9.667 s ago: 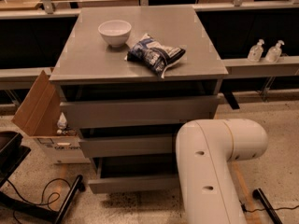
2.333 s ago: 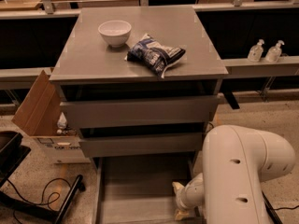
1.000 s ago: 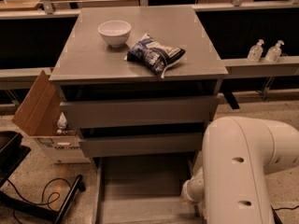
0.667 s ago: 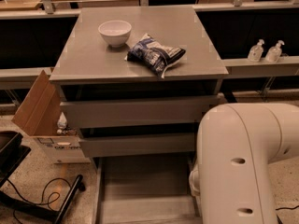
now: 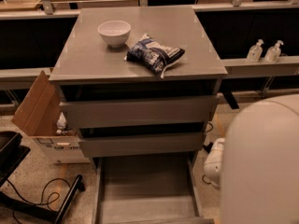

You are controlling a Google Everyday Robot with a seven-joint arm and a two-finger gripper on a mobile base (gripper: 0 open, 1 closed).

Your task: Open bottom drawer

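Grey cabinet (image 5: 140,111), bottom drawer (image 5: 145,190) open; right-edge arm (image 5: 261,167) hides hand.

The gripper (image 5: 212,164) sits just right of the open bottom drawer (image 5: 145,190). Behind it, a bowl (image 5: 114,32) and a bag (image 5: 154,54) lie on the tabletop (image 5: 191,36).

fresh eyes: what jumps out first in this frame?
The big white robot arm fills the lower right, hiding the pincer. Next comes the bottom drawer, pulled wide open below the middle drawer front. On the cabinet top sit a white bowl and a blue snack bag.
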